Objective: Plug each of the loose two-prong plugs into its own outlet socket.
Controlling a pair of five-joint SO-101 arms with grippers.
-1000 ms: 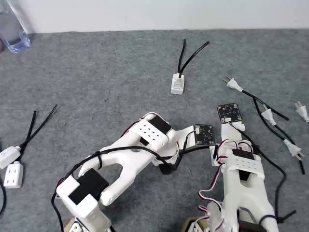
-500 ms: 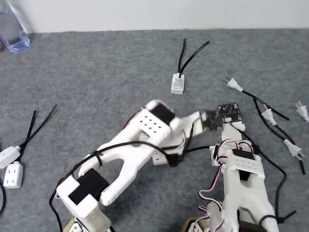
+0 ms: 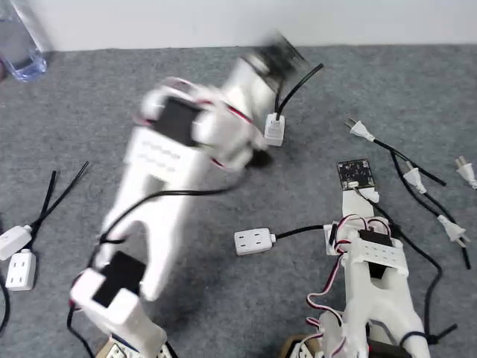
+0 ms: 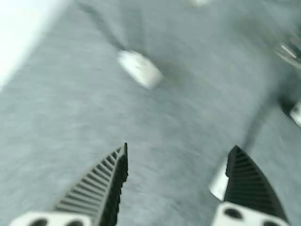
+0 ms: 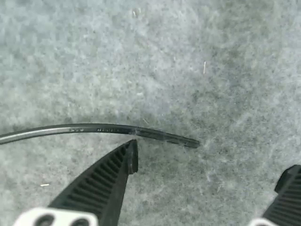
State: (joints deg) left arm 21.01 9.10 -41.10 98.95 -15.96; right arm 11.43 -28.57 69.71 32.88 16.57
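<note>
Plugs point(image 3: 362, 131) lie loose on the carpet point(image 3: 89, 97) to the right of the socket point(image 3: 274, 130), one other is already inserted in the far socket, so the job looks to be past its opening reach. The nearest plug's prongs point roughly toward that socket, its long axis following its cable point(image 3: 391, 153). The left gripper point(image 4: 179, 148) hangs near the socket, fingers spread wide and empty. The right gripper point(image 5: 211, 157), nearer the robot than the socket, is likewise spread and holds nothing. Next, a plug needs pinching across its body.
</note>
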